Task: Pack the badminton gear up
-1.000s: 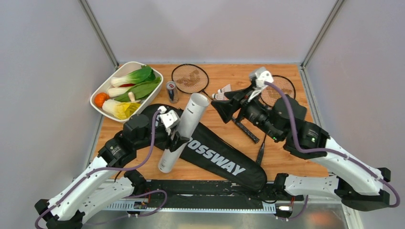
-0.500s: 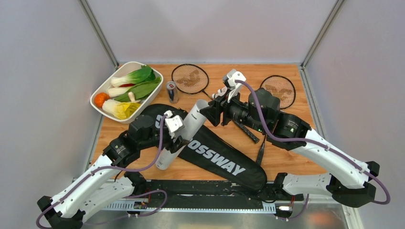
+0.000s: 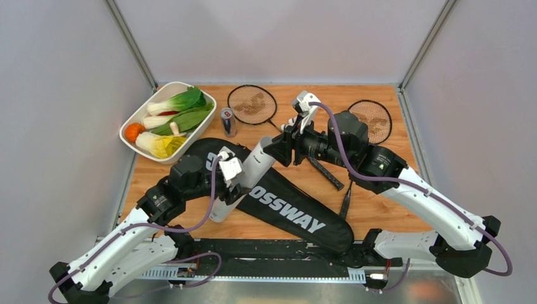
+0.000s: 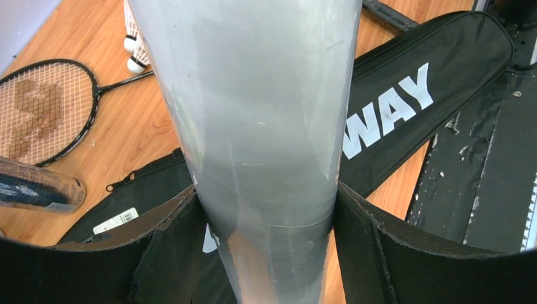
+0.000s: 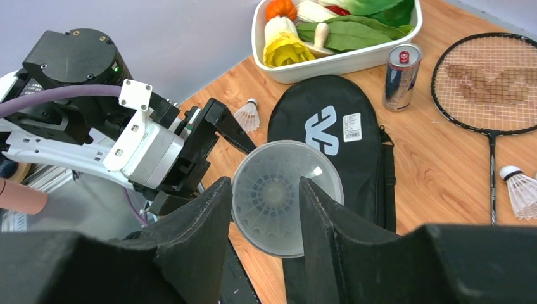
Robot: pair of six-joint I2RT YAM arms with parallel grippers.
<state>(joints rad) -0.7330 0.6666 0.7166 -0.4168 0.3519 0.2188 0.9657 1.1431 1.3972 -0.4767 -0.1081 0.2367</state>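
My left gripper [image 3: 229, 185] [image 4: 266, 196] is shut on the white tube [image 3: 250, 171] [image 4: 253, 95], holding it slanted above the black CROSSWAY bag [image 3: 297, 215]. My right gripper [image 3: 278, 150] [image 5: 265, 190] hangs open right at the tube's upper mouth [image 5: 316, 164], nothing between its fingers. Inside the mouth a shuttlecock [image 5: 272, 196] shows. Other shuttlecocks lie on the wood: one beside the bag's head [image 5: 248, 116], others by a racket handle [image 4: 135, 63] [image 5: 520, 190]. Two rackets [image 3: 252, 103] [image 3: 370, 120] lie at the back.
A blue-silver can [image 3: 227, 121] stands between the white vegetable tray [image 3: 144, 106] and the left racket. A black strap [image 3: 345, 202] trails off the bag to the right. Walls close the table at the left, the back and the right.
The right arm swung left from above the right racket to the tube's mouth, and its jaws narrowed. The left arm tipped the tube lower and a little to the right.
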